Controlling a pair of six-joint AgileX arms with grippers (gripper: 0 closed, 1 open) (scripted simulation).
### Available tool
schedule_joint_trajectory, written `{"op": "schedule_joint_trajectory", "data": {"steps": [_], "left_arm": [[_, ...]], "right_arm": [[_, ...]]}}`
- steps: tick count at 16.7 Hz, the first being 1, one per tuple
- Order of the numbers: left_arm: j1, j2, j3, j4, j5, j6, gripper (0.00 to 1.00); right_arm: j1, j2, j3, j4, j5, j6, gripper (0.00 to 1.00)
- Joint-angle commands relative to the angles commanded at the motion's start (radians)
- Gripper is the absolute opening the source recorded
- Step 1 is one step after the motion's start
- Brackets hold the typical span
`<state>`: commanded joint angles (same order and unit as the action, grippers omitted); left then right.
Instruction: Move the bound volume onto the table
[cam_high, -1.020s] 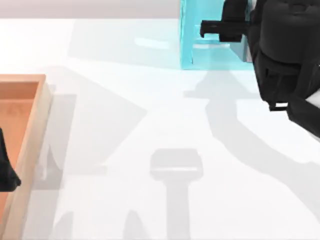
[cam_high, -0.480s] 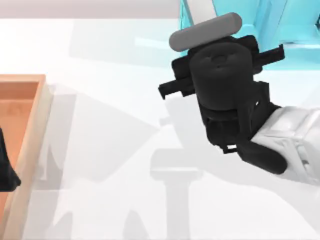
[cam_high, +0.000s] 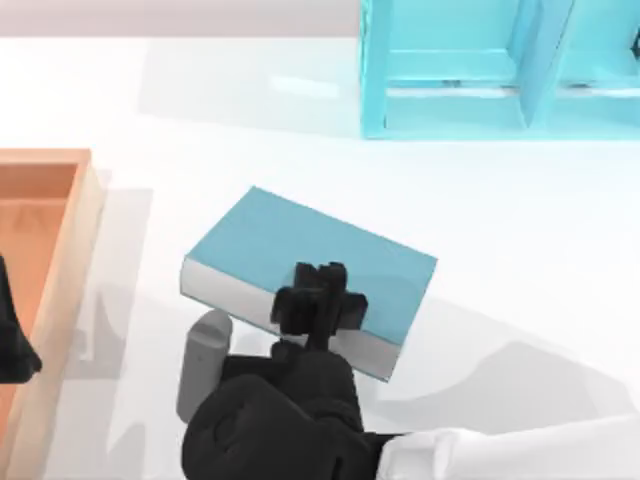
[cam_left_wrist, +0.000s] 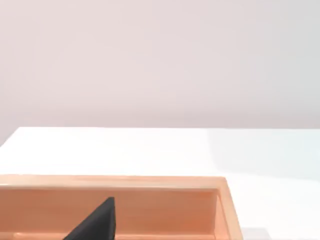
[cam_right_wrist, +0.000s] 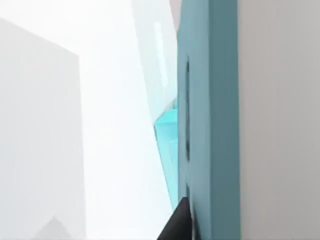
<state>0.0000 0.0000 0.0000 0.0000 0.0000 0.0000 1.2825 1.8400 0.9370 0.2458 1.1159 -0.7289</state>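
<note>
- Right fingers (cam_high: 322, 297) clamped on the thick teal hardcover book (cam_high: 310, 262) at its white page edge, above the glossy white counter (cam_high: 500, 230).
- Stiff, probably heavy, slick covers: grip across the thickness.
- Left arm parked over the wooden tray (cam_high: 55, 250); can't tell its fingers.

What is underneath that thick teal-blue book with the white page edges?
Around the thick teal-blue book spreads the glossy white table. The black right gripper clamps its near edge. What lies directly beneath, and whether it touches the table, is covered by the book itself.

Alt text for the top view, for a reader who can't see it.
The right gripper holds a teal-blue book flat over the white table. A cyan shelf unit stands behind; a wooden tray sits at left.
</note>
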Motion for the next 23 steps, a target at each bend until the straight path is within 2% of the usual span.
{"op": "schedule_joint_trajectory", "data": {"steps": [4,17,23], "left_arm": [[0.0,0.0,0.0,0.0,0.0,0.0,1.0],[0.0,0.0,0.0,0.0,0.0,0.0,1.0],[0.0,0.0,0.0,0.0,0.0,0.0,1.0]], "right_arm": [[0.094,0.033,-0.012,-0.024,0.053,-0.112,0.0],[0.107,0.034,-0.014,-0.048,0.062,-0.086,0.0],[0.107,0.114,-0.047,0.062,0.062,-0.085,0.0]]}}
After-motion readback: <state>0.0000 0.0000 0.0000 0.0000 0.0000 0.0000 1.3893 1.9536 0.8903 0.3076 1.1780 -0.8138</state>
